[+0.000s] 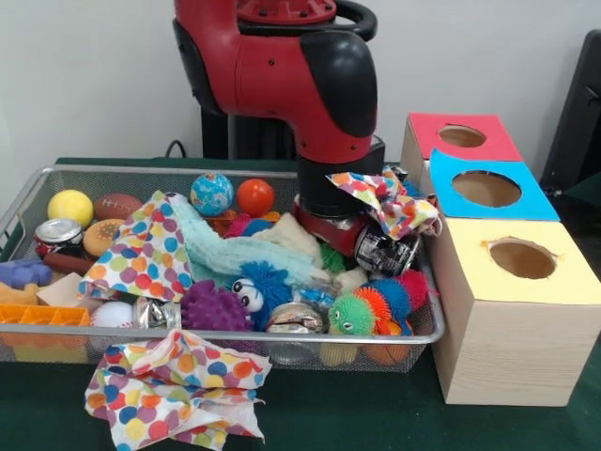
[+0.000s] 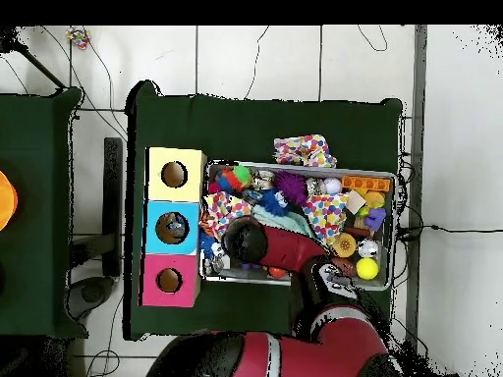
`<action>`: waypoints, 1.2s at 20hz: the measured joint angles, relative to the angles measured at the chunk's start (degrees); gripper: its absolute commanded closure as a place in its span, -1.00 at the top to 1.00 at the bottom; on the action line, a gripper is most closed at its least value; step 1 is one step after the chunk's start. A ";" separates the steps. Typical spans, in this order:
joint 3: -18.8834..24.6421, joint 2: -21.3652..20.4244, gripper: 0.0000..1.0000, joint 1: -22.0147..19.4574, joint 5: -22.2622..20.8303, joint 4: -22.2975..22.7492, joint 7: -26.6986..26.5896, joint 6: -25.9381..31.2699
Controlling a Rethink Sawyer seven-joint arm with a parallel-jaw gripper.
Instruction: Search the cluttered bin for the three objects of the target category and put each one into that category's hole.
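Observation:
The silver wire-mesh bin (image 1: 113,173) is full of toys, balls, crushed cans and cloths; it also shows in the overhead view (image 2: 391,211). The blue-topped box's round hole (image 1: 485,188) is the middle one of three boxes right of the bin; overhead it (image 2: 173,228) seems to hold something. My gripper (image 1: 362,242) is lowered into the bin's right end, by a crushed silver can (image 1: 386,252) and a polka-dot cloth (image 1: 390,199). The clutter hides its end.
A red-topped box (image 1: 460,136) stands behind the blue one and a yellow-topped box (image 1: 522,258) in front. Another polka-dot cloth (image 1: 178,385) lies on the green table in front of the bin. More cans (image 1: 58,232) and balls (image 1: 254,196) lie in the bin.

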 measured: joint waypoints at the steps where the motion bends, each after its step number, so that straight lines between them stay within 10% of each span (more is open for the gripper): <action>1: -2.43 0.38 1.00 0.88 -2.27 -1.79 0.00 -0.02; 9: -11.49 2.56 1.00 -3.20 -11.08 -8.76 -0.01 0.65; 24: -7.74 0.38 1.00 -10.94 -12.34 -10.27 -0.01 9.97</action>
